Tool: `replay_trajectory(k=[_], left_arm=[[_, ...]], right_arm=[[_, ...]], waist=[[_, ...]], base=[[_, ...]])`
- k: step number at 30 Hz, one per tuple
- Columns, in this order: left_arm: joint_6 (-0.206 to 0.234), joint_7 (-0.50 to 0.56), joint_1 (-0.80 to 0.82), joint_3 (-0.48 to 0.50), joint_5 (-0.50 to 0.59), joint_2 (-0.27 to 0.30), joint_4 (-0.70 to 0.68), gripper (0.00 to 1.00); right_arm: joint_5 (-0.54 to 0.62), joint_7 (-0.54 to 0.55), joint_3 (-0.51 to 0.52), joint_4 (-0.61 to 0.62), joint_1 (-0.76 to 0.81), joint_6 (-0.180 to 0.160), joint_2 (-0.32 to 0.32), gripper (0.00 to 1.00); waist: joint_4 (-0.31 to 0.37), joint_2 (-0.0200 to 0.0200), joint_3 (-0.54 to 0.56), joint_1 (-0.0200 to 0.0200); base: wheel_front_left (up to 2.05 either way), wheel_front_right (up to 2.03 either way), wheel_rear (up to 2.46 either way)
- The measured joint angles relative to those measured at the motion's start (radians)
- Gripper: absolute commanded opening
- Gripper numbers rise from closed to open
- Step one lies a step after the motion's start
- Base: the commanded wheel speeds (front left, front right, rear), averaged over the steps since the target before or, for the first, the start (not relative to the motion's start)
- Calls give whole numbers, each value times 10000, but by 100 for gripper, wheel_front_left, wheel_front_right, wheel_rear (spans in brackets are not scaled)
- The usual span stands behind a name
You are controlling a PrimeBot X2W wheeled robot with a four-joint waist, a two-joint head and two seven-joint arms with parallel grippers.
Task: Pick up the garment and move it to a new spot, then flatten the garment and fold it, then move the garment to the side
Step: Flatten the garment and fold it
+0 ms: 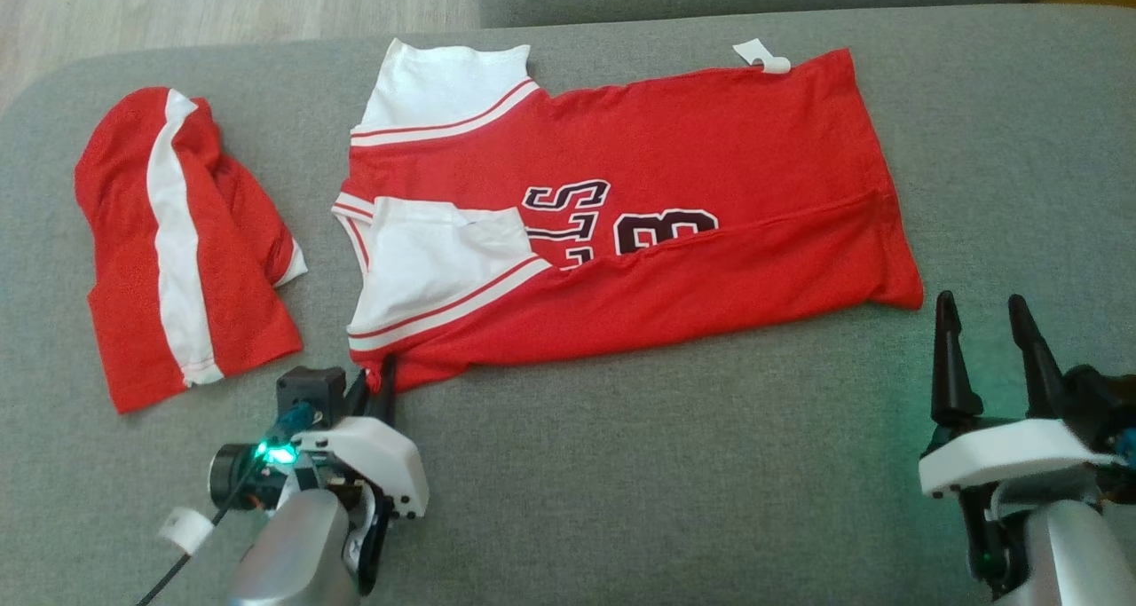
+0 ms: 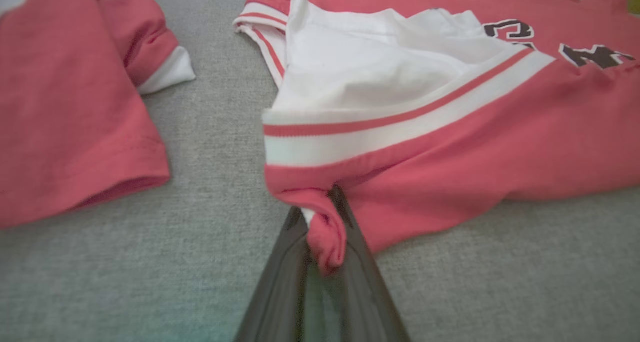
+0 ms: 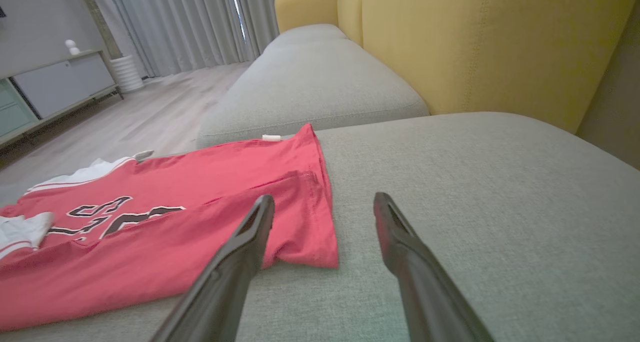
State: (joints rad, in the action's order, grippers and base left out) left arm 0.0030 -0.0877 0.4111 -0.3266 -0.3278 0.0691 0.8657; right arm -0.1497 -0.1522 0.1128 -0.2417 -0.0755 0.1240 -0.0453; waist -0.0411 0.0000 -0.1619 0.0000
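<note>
Left hand (image 2: 322, 209) grips one garment (image 1: 674, 171) corner.

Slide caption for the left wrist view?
Left gripper pinches the red jersey's corner on the grey cushion, a second red garment beside it.

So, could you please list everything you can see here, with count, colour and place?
jersey: one, red with white sleeves and dark lettering, laid out on the middle of the seat
label: one, white, at the jersey's far edge
folded garment: one, red with a white stripe, left of the jersey
sofa seat: one, grey, under both garments
backrest: one, yellow, behind the seat
curtains: grey, far wall
cabinet: one, pale, beside the curtains
floor: light wood, beyond the sofa
left end effector: one, dark fingers, pinching the jersey's near left corner
right end effector: one, dark fingers, open, just off the jersey's near right corner
</note>
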Motion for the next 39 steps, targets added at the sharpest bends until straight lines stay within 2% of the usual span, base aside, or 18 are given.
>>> replay_trajectory(k=[4, 7, 11, 14, 22, 31, 32, 33, 39], left_arm=[[-42, -56, 109, -25, -71, -63, 36, 0], [-29, -516, 99, -23, -71, -84, -21, 0], [-255, -1152, 89, -21, -224, -71, -671, 0], [-305, -1264, 94, -42, -224, -69, -1103, 0], [-295, -1430, 104, -278, -56, 12, -2025, 0], [-280, -1421, 81, -464, -50, 88, -2370, 0], [-211, -1423, 79, -512, 0, 117, -2412, 0], [-192, -1423, 78, -571, 104, 165, -2443, 0], [-115, -1421, -204, -606, 150, 334, -2491, 0]], right_arm=[[219, 328, 307, -297, -227, 0, 0, 100], [583, 830, 690, -665, -462, 0, 0, 100], [1011, 1889, 1315, -1645, -1064, 0, 2, 100], [934, 2259, 1503, -2240, -1597, 0, 0, 100], [571, 2763, 1517, -4013, -2814, 0, -2, 100], [1014, 2880, 1522, -5645, -3902, 0, -44, 100], [1108, 2817, 1499, -5756, -3951, 0, -54, 42], [1206, 2734, 1486, -5833, -3976, 0, -59, 0], [2236, 2284, 1244, -6008, -4003, 0, -46, 0]], waist=[[-78, 0, 31, 0], [-175, 0, 81, 1], [-326, 0, 117, 0], [-459, 0, 91, 1], [-719, 0, -58, 1], [-852, 0, -79, 0], [-858, 0, -72, 0], [-857, 0, -59, 0], [-720, 0, 135, 0]], base=[[0, 0, 0], [0, 0, 0], [0, 0, 0], [0, 0, 0], [0, 0, 0], [0, 0, 0], [0, 0, 0], [0, 0, 0], [0, 0, 0]])
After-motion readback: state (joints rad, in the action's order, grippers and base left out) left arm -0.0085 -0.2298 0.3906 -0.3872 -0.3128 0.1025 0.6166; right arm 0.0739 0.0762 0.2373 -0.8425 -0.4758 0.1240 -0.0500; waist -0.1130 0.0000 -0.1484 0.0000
